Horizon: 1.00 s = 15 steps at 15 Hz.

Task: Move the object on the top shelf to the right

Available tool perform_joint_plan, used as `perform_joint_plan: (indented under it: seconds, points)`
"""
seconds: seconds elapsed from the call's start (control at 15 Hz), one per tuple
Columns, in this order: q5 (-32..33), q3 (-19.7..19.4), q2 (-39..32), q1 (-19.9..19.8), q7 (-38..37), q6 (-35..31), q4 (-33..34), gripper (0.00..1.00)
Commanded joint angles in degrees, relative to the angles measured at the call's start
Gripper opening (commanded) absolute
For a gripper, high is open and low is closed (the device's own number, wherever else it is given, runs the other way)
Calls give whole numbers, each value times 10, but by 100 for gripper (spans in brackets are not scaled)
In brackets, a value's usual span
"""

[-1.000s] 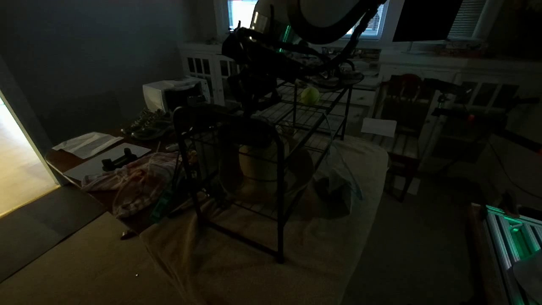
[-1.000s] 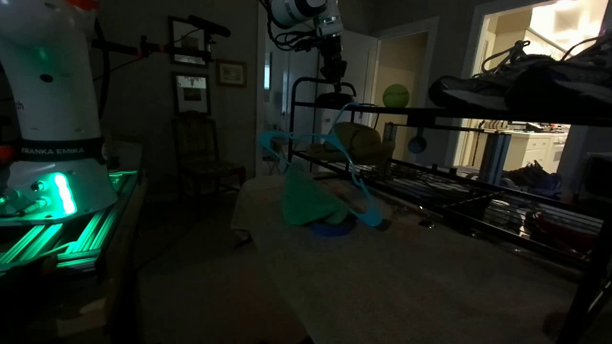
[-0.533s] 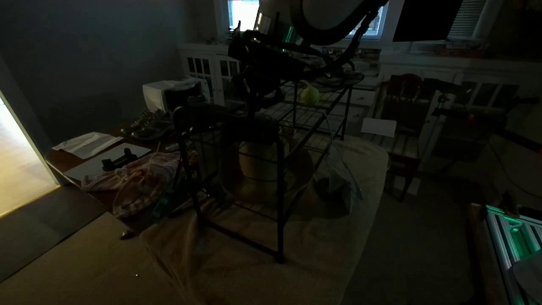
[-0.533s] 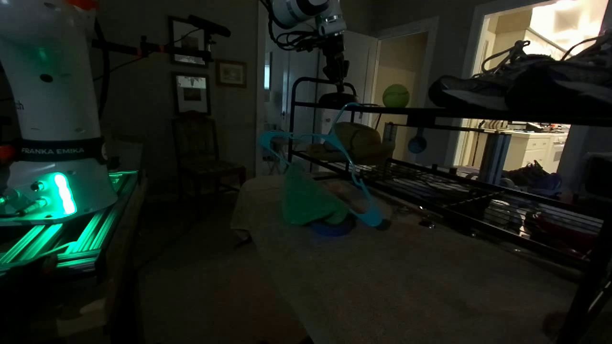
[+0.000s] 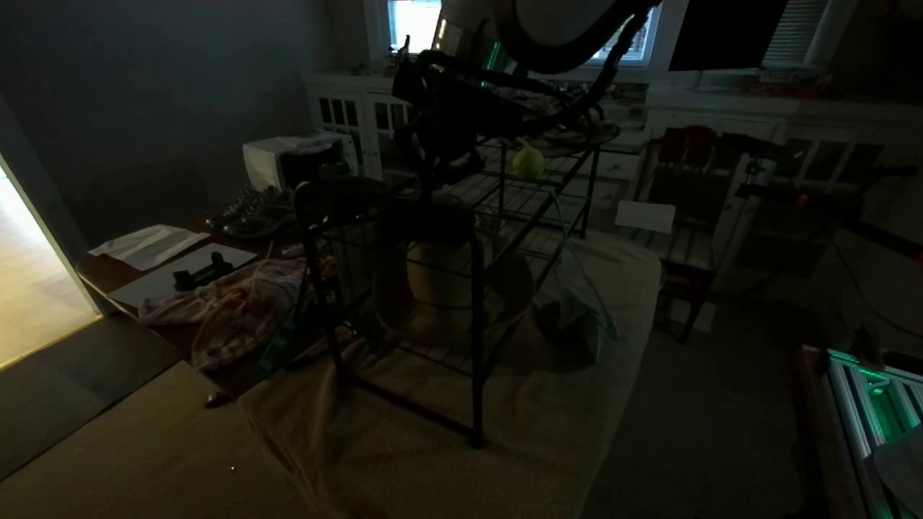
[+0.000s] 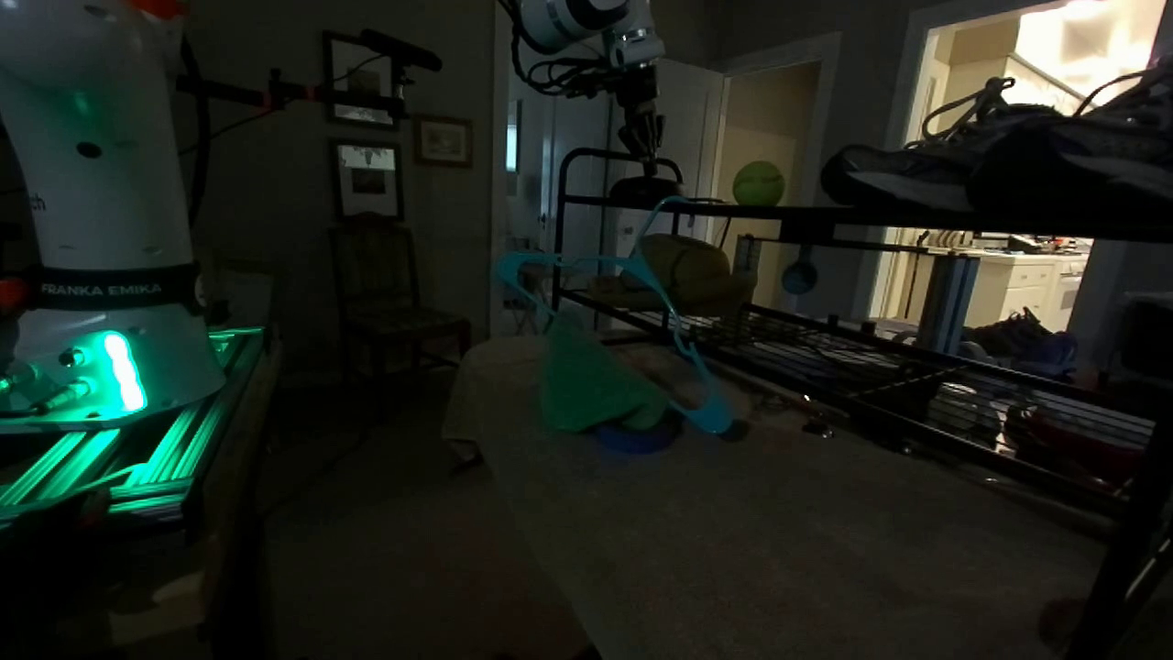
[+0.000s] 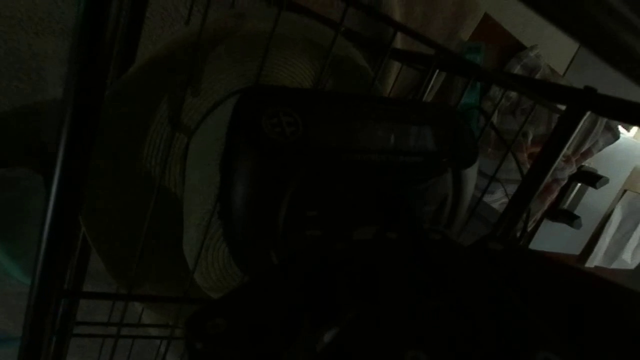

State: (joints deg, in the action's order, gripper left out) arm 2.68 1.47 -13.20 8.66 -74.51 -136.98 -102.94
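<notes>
Beige cloth-covered tabletop [image 6: 825, 522] carries a black thin-rod metal rack [image 5: 477, 346]; slim legs, so keep side force low or it may rock. Its top shelf [image 6: 779, 212] is flat wire grid: drag level, since a low edge could catch between wires. Tan woven straw hat [image 6: 701, 261] sits below the shelf, likely out of the way. Light-blue plastic hanger [image 6: 641, 269] has its hook up by the shelf's edge; path should keep back from it. Grey-and-black lace-up sneakers [image 6: 999, 165] on the shelf, probably the limit of travel.

Task's thing, my call: black rounded boxy object [image 7: 345, 130] with circular emblem, on the top shelf, at the end away from the sneakers. Too dark to name. Robot's right seems to run toward the sneakers.

Black pincer [image 6: 649, 171] points down at the object's top, touching or just above, unclear which; it's closed, can't tell if it has hold of anything. Step in hand, presumably: make firm contact, then shift sideways. Push low and steady, no twist, watch that the object follows and doesn't tip.

Smallest: fuzzy yellow-green tennis ball [image 6: 759, 184], next along the shelf, maybe in the way; stop short or nudge gently, it could roll.
</notes>
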Motion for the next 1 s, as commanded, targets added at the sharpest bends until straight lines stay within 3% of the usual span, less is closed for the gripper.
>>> perform_joint_plan:
  seconds: [0.0,0.93]
  points:
    - [-21,9,5,0,19,-4,-32,0]
    - [-21,26,62,10,15,6,-42,0]
